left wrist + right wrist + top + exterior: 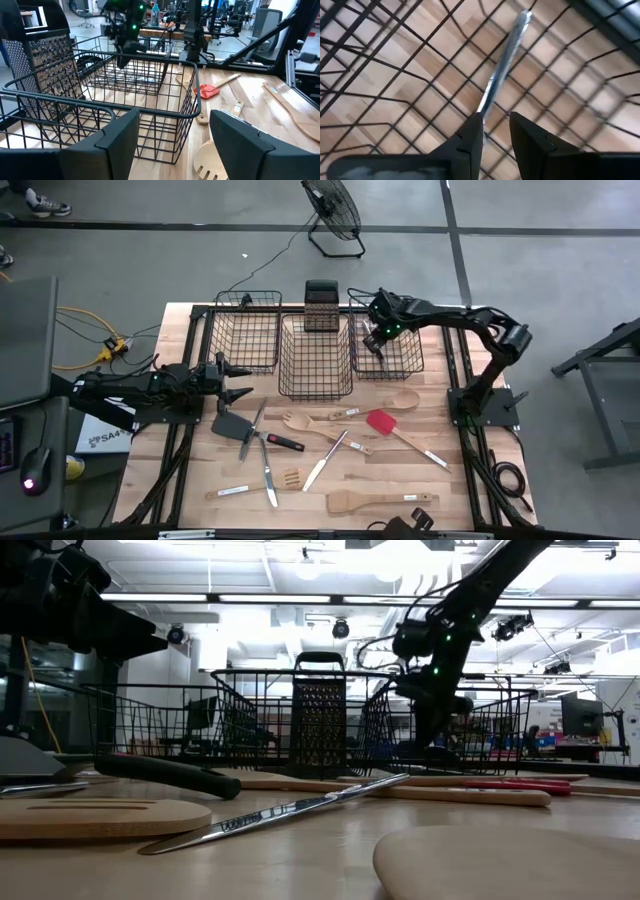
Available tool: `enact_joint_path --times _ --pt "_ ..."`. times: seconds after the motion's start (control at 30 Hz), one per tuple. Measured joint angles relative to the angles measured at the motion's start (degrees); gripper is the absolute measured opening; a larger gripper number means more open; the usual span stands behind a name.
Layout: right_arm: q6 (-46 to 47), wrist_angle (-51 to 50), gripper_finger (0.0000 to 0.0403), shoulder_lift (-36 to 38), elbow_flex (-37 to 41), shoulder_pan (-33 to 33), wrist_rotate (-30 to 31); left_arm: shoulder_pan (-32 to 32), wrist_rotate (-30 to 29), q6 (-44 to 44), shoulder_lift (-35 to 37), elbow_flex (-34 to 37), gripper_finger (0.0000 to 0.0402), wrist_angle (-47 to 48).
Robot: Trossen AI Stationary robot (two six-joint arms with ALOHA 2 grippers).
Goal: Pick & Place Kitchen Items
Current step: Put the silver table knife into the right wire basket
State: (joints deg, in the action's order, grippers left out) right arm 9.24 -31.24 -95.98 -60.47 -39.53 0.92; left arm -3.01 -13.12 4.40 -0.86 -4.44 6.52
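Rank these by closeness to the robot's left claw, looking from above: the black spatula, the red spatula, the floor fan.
From the left gripper:
1. Black spatula, on the table just in front of it.
2. Red spatula, across the table toward the right arm's side.
3. Floor fan, off the table, on the floor beyond the baskets.

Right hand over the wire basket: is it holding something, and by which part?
The right hand holds nothing; a slim silver metal utensil lies under its fingers in the black wire basket. The fingers are slightly parted.

floor: grey concrete, dark seams [520, 240] | black floor fan [333, 212] | ceiling: strip lights [250, 598]
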Motion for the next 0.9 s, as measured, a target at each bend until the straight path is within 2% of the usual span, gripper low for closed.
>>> enact_joint_path --times 0.6,0.9 --pt "-5.0 -2.0 0.0089 15.6 0.0 0.4 0.1 0.0 0.0 0.0 0.0 0.0 0.0237 0.0" --pt "-9.2 0.1 0.0089 18.9 0.0 3.0 -0.5 0.0 0.0 0.0 0.0 0.0 0.0237 0.0"
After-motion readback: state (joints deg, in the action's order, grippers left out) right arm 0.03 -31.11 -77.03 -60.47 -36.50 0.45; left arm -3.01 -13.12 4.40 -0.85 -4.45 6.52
